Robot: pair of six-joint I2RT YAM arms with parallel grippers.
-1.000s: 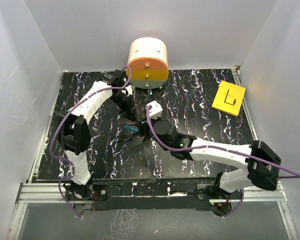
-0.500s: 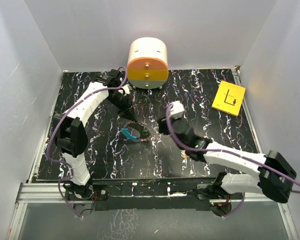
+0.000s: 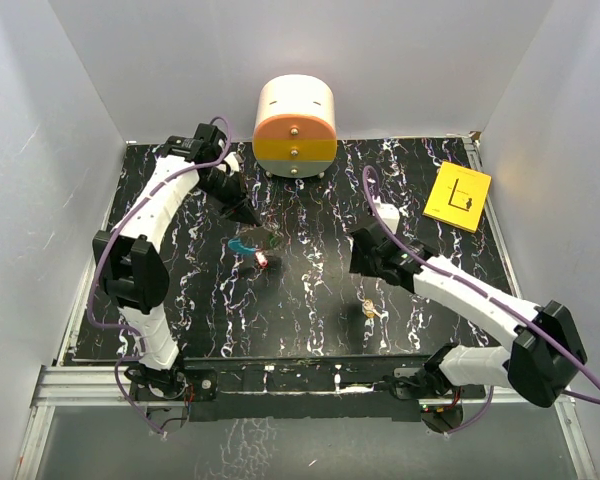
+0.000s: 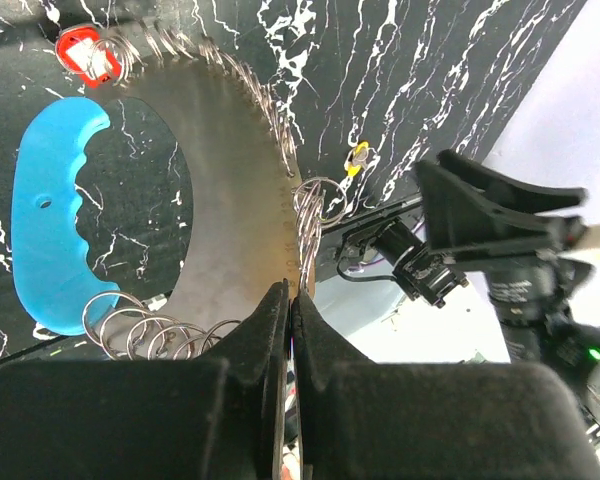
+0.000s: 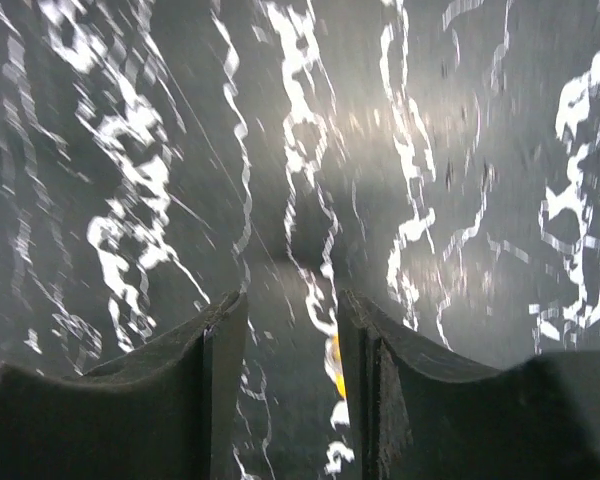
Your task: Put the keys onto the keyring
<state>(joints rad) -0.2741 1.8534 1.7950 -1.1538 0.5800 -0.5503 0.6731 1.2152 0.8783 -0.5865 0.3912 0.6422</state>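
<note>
The keyring is a flat metal crescent (image 4: 230, 190) edged with wire rings, with a blue plastic piece (image 4: 50, 230) beside it. My left gripper (image 4: 289, 290) is shut on the crescent's edge. A red key (image 4: 88, 55) hangs from a ring at its far end. In the top view the keyring (image 3: 250, 243) and red key (image 3: 263, 258) hang just under my left gripper (image 3: 246, 214). A yellow-headed key (image 3: 368, 308) lies alone on the table. My right gripper (image 3: 358, 262) stands open behind that key. In the blurred right wrist view a yellow speck (image 5: 335, 365) shows between the open gripper's (image 5: 290, 320) fingers.
An orange-and-cream cylinder box (image 3: 295, 125) stands at the back middle, close to the left arm's wrist. A yellow card (image 3: 458, 196) lies at the back right. White walls enclose the black marbled table (image 3: 310, 330) on three sides.
My right arm has pulled back to the right, away from the keyring. My left arm has swung the keyring toward the back left. The yellow-headed key now lies uncovered on the table.
</note>
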